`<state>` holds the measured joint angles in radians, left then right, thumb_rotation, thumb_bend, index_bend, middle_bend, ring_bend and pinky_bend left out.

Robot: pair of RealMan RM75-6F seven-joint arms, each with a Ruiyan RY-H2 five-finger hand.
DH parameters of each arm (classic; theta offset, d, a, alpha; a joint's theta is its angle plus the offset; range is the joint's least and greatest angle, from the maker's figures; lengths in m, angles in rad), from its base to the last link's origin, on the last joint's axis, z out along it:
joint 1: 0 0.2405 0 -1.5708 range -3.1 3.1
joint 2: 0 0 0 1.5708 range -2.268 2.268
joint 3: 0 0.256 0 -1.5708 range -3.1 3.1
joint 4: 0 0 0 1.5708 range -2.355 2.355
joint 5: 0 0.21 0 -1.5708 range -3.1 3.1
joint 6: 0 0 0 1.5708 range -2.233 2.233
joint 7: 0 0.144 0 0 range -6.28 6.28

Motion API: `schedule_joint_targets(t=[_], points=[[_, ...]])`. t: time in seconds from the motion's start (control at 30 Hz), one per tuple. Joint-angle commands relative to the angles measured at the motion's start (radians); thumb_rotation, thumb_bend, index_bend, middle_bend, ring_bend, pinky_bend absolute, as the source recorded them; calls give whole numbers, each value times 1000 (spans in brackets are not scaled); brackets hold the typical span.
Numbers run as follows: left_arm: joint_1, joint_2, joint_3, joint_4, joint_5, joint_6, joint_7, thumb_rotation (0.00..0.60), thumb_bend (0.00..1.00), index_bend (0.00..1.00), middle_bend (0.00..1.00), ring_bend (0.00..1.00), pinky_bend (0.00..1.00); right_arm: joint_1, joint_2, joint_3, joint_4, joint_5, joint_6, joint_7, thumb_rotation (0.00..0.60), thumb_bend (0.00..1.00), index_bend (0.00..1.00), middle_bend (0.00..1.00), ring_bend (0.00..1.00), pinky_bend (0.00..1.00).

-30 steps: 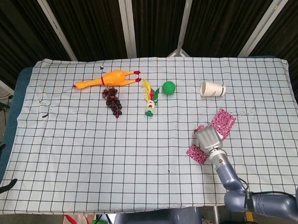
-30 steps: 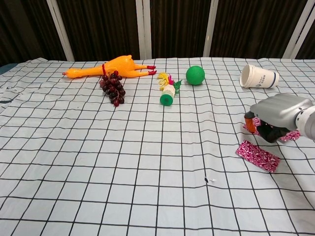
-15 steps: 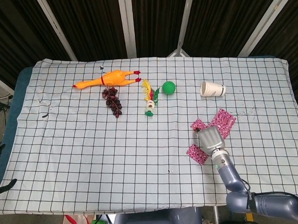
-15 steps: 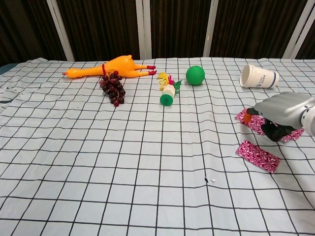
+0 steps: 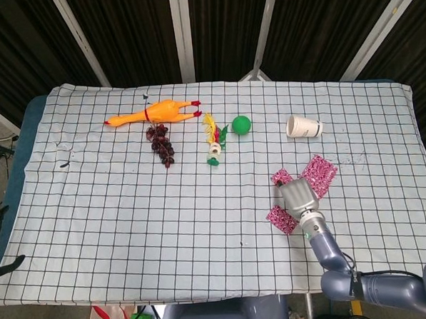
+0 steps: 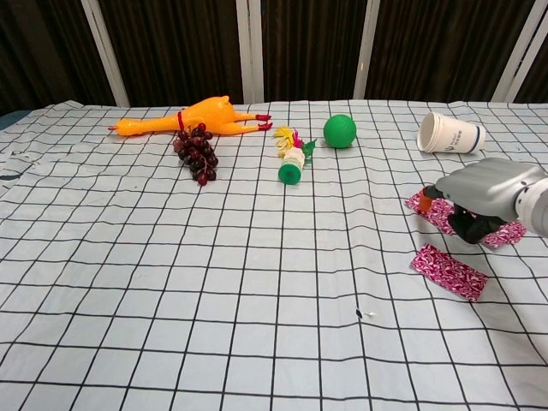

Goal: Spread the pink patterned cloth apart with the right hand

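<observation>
1. The right robot hand sits low over the middle of the pink patterned cloth, palm down, fingers curled onto the fabric beneath. Whether it pinches the cloth or only presses it, I cannot tell from either view.
2. What's just changed: a second ago the far-left flap was tucked under the fingers; now that corner lies out past the hand, flat on the desk, toward the middle of the table. The hand has eased back a touch from half a second ago.
3. What that means: the cloth looks partly opened, but the middle is hidden under the hand, so I'd judge the spreading unfinished.
4. Where it lies: the cloth is at the right side of the desk, near the front edge, below the tipped paper cup and well apart from it.
5. Which way it points: in the head view its long axis runs on a diagonal, from the near-left end by the hand's wrist up to the far-right end pointing toward the desk's right edge.
6. Further out: green ball, small toy bottle, grapes and rubber chicken sit across the far middle.
7. The left robot hand is out of the chest view but shows at the far left edge of the head view.
</observation>
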<state>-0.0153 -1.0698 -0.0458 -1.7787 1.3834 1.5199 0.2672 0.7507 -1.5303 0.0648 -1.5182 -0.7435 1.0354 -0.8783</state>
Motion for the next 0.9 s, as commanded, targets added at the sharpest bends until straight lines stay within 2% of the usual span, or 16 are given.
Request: schedule_joint_targets(t=[0.03,0.9], points=[[0,2,0,1,0,0,-4,600,206,120,19,28,62,7,-6,3,1,8,-1,-6,600,731,243,810,761,459],[-2,7,0,2,-4,-6,-13,600,206,121,19,29,63,82,-80,34,39,67,-15,-32,600,731,243,810,761,459]])
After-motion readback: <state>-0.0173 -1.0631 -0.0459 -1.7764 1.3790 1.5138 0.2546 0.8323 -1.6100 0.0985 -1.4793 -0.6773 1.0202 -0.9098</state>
